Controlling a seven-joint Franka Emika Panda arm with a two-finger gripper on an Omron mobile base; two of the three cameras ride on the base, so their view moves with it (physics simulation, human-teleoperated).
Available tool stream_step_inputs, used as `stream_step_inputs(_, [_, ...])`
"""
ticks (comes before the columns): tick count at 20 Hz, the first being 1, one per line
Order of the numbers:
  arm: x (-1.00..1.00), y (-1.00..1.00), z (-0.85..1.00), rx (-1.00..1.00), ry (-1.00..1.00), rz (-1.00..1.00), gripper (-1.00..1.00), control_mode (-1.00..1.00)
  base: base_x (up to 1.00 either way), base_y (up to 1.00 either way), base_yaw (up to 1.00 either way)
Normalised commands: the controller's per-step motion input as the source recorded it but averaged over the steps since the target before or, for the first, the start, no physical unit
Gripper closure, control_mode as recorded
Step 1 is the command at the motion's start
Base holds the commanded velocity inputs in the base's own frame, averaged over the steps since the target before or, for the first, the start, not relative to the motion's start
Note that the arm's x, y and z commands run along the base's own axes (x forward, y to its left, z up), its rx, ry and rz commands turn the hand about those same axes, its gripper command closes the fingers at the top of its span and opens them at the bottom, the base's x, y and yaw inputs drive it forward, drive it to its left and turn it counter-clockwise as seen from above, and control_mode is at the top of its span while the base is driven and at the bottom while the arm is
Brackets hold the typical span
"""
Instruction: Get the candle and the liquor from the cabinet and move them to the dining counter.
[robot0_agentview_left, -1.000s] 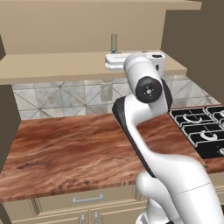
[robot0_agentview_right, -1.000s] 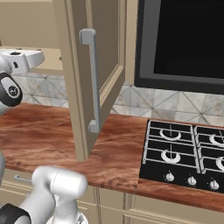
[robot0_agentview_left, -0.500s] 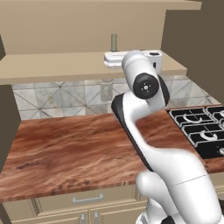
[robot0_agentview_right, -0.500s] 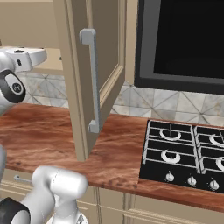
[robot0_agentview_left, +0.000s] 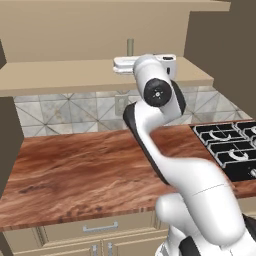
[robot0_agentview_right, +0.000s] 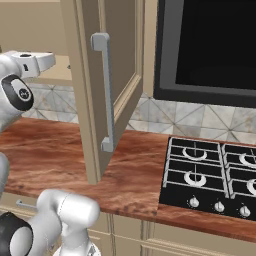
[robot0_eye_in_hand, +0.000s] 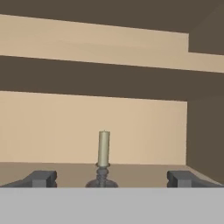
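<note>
The candle (robot0_eye_in_hand: 103, 148), a thin pale olive-grey taper seated in a small dark grey metal holder with a turned stem and round base, stands upright on the tan shelf (robot0_agentview_left: 60, 75) of the open beige-tan wall cabinet (robot0_agentview_right: 107, 90), and in the hand view it sits dead centre, at about six o'clock of the cabinet's pale back wall. In the left base view its tip pokes up at twelve o'clock above the white hand, toward the back of the shelf. The two-finger gripper (robot0_eye_in_hand: 109, 178) faces it with its jaws spread wide and nothing between them: one dark fingertip stands at about eight o'clock of the candle's base, the other at four o'clock, both well clear of it. I judge the piece light overall, with most of its weight low in the metal holder; the wax taper looks brittle and slick, and squeezing it could snap it or pull it out of its socket. The stiffer, safer hold would be the holder's stem just under the cup, kept upright so the tall, narrow thing does not tip. Below lies the reddish-brown wood-grain countertop (robot0_agentview_left: 85, 170), and at three o'clock the black gas hob (robot0_agentview_right: 210, 175).
</note>
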Motion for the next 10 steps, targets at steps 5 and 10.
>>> stream_step_inputs(5, [0.34,0.29,-0.02,0.0,0.01,0.0,-1.0,-1.0,0.0,0.0,0.0])
stream_step_inputs(10, [0.23,0.07,-0.02,0.01,0.02,0.0,-1.0,-1.0,0.0,0.0,0.0])
